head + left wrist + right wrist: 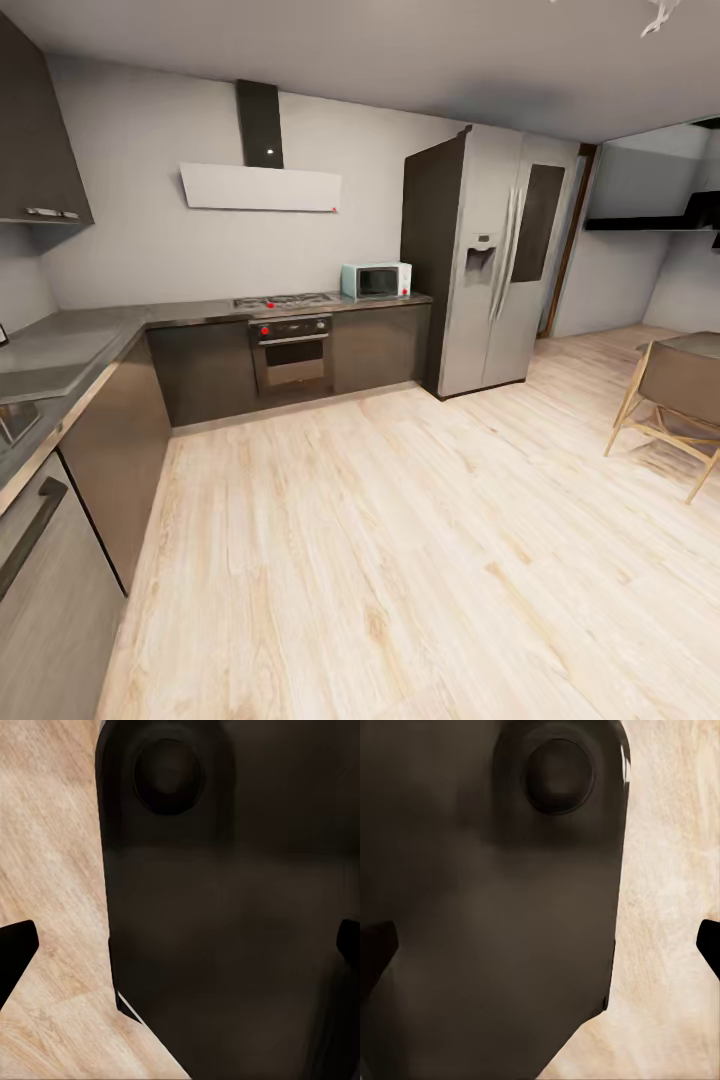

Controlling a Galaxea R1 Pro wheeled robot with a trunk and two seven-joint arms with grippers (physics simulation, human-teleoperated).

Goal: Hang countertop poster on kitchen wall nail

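The poster is only partly in view, at the far left edge of the head view. The grey L-shaped kitchen countertop (80, 335) runs along the left wall and the back wall in the head view, with the steel sink (14, 420) set into it at the far left. In the left wrist view my left gripper (180, 949) is open, its dark fingertips (15, 954) far apart at the picture's edges, over a dark part of the robot and the wood floor. My right gripper (540, 949) is open in the same way, fingertips (709, 945) wide apart with nothing between them.
A hob (285, 300) and oven (291, 355) sit in the back run, with a microwave (375, 280) beside a tall fridge (490, 255). A range hood (260, 185) hangs on the back wall. A wooden chair (670, 400) stands at the right. Pale wood floor (400, 520) spreads ahead.
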